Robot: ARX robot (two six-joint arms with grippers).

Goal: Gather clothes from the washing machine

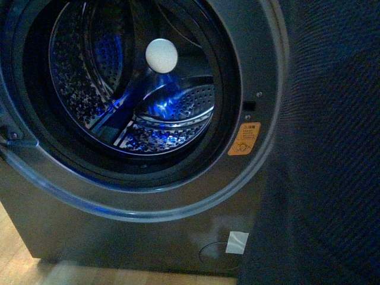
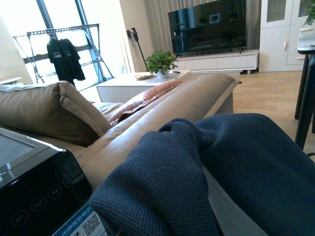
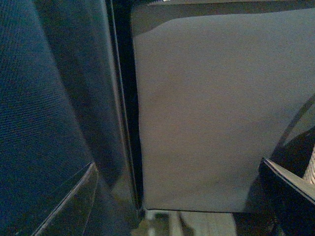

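The washing machine [image 1: 178, 237] fills the front view, its round porthole open and the perforated drum [image 1: 166, 113] lit blue with no fabric showing inside. Dark navy clothes [image 1: 323, 148] hang down the right side of that view. In the left wrist view the same knitted navy clothes [image 2: 162, 191] drape over my left gripper [image 2: 206, 216], which is shut on them with its jaws buried under the cloth. My right gripper [image 3: 182, 216] is open and holds nothing, beside the machine's grey side panel [image 3: 221, 108], with the navy clothes [image 3: 39, 123] hanging close by.
A small white hub cap sits at the back of the drum. An orange sticker [image 1: 244, 138] and a white tape patch [image 1: 237, 242] mark the machine's front. A tan sofa [image 2: 147, 118] stands beyond the machine's black control panel [image 2: 39, 191]. Wooden floor [image 1: 18, 261] lies below.
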